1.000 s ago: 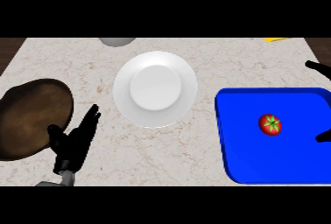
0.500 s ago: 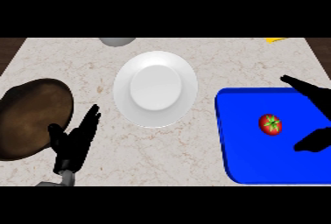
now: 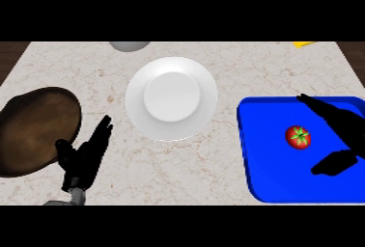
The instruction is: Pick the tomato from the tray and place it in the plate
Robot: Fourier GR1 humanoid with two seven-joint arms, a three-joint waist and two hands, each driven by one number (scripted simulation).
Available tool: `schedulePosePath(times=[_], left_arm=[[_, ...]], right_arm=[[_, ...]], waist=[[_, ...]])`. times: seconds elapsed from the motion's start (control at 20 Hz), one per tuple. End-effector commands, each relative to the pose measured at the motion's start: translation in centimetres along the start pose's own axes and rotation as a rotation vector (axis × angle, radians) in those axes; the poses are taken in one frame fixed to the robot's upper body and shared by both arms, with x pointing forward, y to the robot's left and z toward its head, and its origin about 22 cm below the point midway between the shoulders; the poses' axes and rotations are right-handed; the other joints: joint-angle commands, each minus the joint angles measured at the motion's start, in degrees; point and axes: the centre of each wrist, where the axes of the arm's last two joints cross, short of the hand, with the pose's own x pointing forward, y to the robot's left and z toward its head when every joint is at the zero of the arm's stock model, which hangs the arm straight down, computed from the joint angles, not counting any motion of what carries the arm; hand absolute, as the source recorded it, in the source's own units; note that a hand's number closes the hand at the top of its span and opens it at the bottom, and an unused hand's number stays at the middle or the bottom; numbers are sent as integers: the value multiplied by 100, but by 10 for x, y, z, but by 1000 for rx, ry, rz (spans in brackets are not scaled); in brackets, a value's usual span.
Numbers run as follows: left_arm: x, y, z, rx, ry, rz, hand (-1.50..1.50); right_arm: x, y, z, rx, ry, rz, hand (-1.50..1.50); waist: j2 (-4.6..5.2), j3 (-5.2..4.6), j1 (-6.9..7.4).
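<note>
Head view: right hand [image 3: 341,126] is moving in over the blue tray [image 3: 264,144]. A second ago only its fingertips were showing at the right edge; now the fingers are reaching well across the tray's upper right and the thumb is hanging below them. It is spread open, holding nothing, and bracketing the tomato [image 3: 299,137] from the right: fingers above it, thumb below and to the right, no contact that I can see. Tomato is sitting where it was, in the tray's middle, stem up. White plate [image 3: 171,98] is waiting empty, well apart to the left. Left hand [image 3: 85,157] is resting open at lower left beside the brown board [image 3: 32,130], unchanged. My read: approach phase is nearly finishing, closing on the tomato is coming next, lift and carry are not yet started.
</note>
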Motion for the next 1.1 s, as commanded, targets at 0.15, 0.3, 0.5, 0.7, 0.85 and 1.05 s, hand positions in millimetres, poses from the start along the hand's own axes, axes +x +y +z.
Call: schedulePosePath(times=[0.15, 0.3, 0.5, 0.7, 0.85, 1.05], left_arm=[[0, -16, -13, -6, 83, -8, 0], [9, -11, 2, -9, 82, 5, 0], [2, 8, 0, -1, 83, 19, 0], [0, -3, 3, -2, 91, 3, 0], [-20, -10, 6, 13, 78, 12, 0], [3, 0, -3, 6, 101, 7, 0]], right_arm=[[14, 8, -13, -23, 76, 111, -150], [-10, 17, -25, -17, 85, 95, -150], [5, 22, -38, 10, 94, 95, -150], [-1, 42, -44, 30, 87, 112, -150], [-13, 49, -45, 66, 104, 128, -150], [-2, 48, -48, 96, 37, 246, 150]], waist=[[56, -50, -7], [53, -47, 27], [52, -49, 21], [53, -47, 26], [56, -48, 25], [53, -48, 21]])
